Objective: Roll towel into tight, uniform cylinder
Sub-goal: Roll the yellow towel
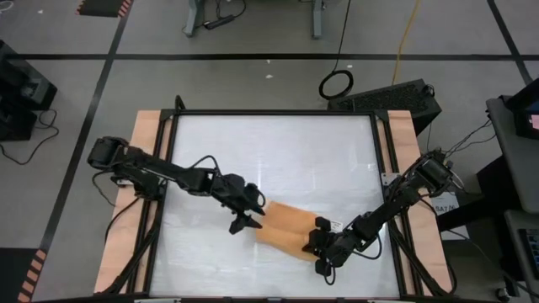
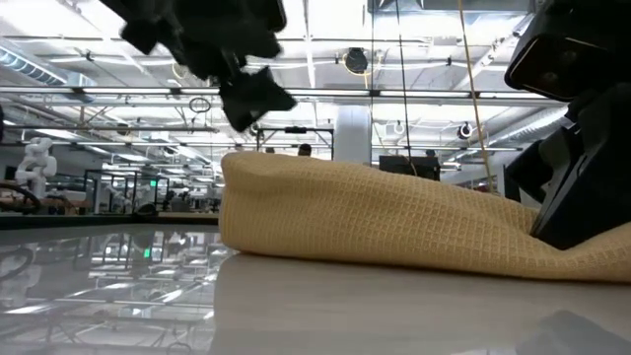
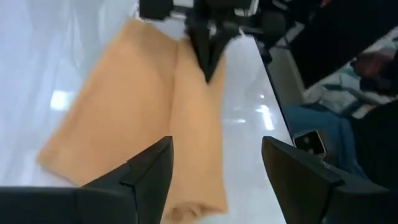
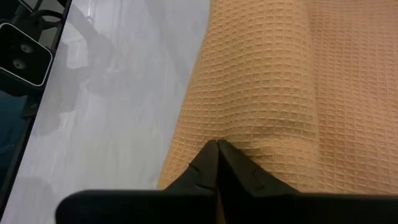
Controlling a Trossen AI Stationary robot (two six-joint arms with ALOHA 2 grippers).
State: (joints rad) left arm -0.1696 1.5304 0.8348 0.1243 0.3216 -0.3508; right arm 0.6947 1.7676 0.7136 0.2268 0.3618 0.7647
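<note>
The orange-tan towel (image 1: 285,225) lies on the white table (image 1: 269,160) near its front edge, with one long side turned over into a soft roll (image 3: 196,143). My left gripper (image 1: 245,224) hangs open above the towel's left end and touches nothing; in its wrist view its two fingers (image 3: 214,180) stand wide apart over the roll. My right gripper (image 1: 317,245) is shut on the towel's right end (image 4: 217,147), and from the left wrist it shows as a dark point (image 3: 208,62) on the cloth. My right gripper has its shut fingertips on the top of the rolled fold (image 4: 249,134), at the towel's right end. The fingers slant down from the table's right and far side. The cloth puckers slightly beside the fingertips. The towel lies on the table, slack.
A black frame (image 1: 274,113) rims the white table, with wooden boards (image 1: 139,177) along both sides. A small camera (image 4: 23,55) sits at the near edge. A person's legs (image 3: 323,124) show beyond the table. The far half of the table is bare.
</note>
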